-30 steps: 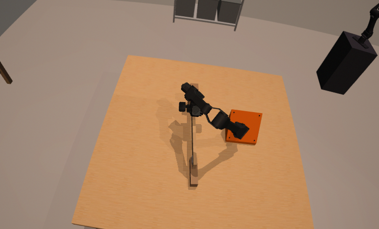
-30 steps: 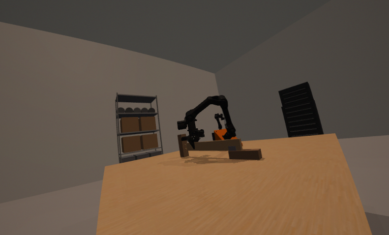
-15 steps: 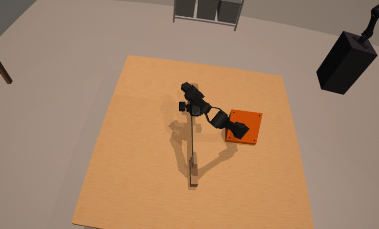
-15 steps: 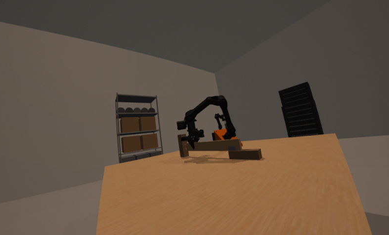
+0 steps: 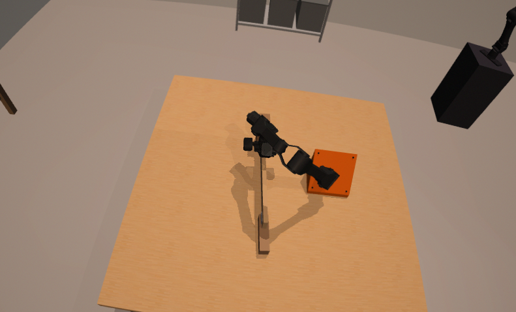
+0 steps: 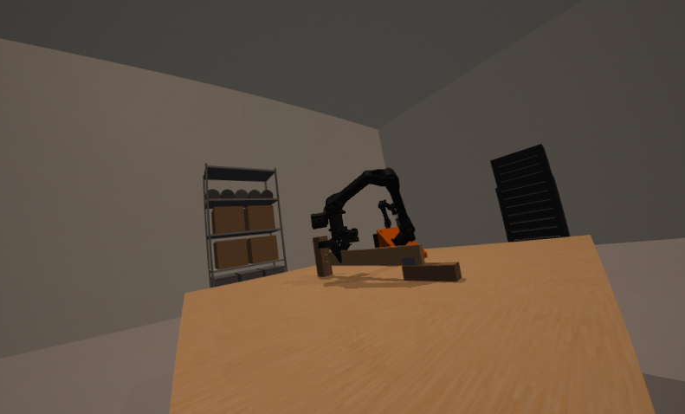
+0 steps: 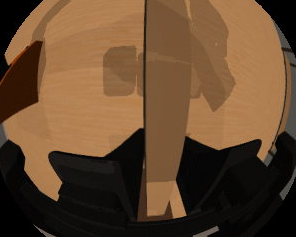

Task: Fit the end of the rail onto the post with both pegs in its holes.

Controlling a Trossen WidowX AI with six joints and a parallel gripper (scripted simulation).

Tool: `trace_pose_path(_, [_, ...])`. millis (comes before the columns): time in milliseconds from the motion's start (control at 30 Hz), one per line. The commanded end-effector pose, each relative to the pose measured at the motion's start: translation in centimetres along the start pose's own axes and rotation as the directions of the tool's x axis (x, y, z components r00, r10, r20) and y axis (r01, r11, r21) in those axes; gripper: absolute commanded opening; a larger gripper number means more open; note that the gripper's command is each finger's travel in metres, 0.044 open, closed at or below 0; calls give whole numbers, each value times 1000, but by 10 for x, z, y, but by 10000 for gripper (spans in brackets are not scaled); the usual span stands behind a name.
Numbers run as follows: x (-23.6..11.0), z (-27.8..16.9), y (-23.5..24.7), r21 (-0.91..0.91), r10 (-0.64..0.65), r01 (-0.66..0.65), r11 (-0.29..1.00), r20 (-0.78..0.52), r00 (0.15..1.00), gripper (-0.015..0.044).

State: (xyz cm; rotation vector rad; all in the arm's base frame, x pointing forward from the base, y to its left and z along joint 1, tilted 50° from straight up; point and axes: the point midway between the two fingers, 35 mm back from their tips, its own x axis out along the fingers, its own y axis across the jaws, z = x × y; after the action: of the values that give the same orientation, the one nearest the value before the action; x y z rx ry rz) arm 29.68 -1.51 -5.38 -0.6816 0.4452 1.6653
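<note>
Exterior view: the black gripper [image 6: 338, 253] is clamped on the near end of the long, flat wooden rail [image 6: 381, 255], right beside the short dark wooden post [image 6: 322, 256]; whether the rail end touches the post cannot be told. The rail runs roughly level to the low, rectangular footboard block [image 6: 431, 271], its far end at the block. All stand on a table [image 6: 396, 339] of light, grained wood. The jointed arm rises from a square orange base plate [image 5: 347, 162]. In the wrist view, the rail [image 7: 164, 126] passes between the dark fingers.

Arm [image 6: 371, 179] arched high, wrist pointing down, jaws clamped on rail [image 6: 381, 255]
</note>
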Motion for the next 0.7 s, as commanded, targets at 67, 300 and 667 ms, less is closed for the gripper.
trace_pose_path(67, [-3, -4, -2, -3, -9, 9, 1000, -6, 1000, 0])
trace_pose_path(300, [-3, -6, -2, -3, -9, 9, 1000, -6, 1000, 0])
trace_pose_path(667, [-3, -8, -2, -4, -9, 9, 1000, -6, 1000, 0])
